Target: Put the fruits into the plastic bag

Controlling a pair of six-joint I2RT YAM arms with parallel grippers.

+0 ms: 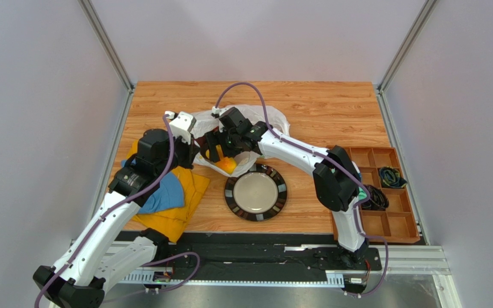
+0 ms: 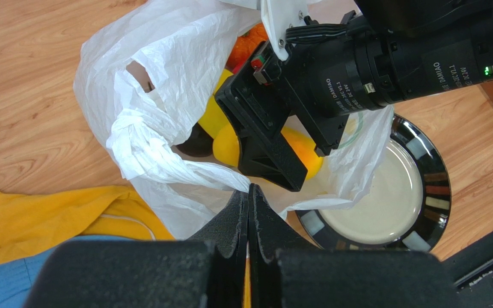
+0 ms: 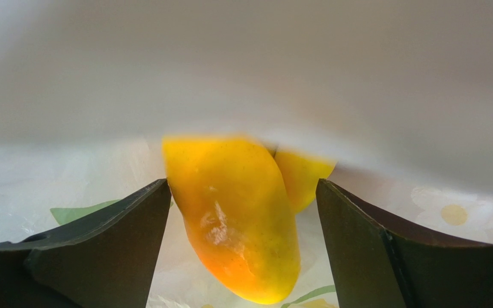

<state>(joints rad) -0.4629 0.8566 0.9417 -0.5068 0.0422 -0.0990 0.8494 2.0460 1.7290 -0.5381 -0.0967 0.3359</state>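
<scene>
The right pincer (image 3: 242, 186) is spread wide, deep inside the mouth of the thin white crinkly plastic bag (image 2: 159, 58). The orange-yellow toy mango (image 3: 236, 224) sits right between its two black fingers. There is a small gap on each side, so nothing pinches it. The mango's long side runs the same way as the fingers, pointing away from the wrist. It lies in the bag, beside another yellow fruit (image 3: 304, 179). I think the right arm has to close on the mango, then back straight out the way it points, without snagging the thin plastic. The left pincer (image 2: 249, 212) is pressed together. It looks to pinch the bag's near edge and hold the mouth up. The bag rests on the wooden table (image 1: 332, 109), just beside the black round plate (image 1: 230, 192). A yellow cloth (image 1: 178, 218) and a blue cloth (image 1: 169, 192) lie near the left arm.
</scene>
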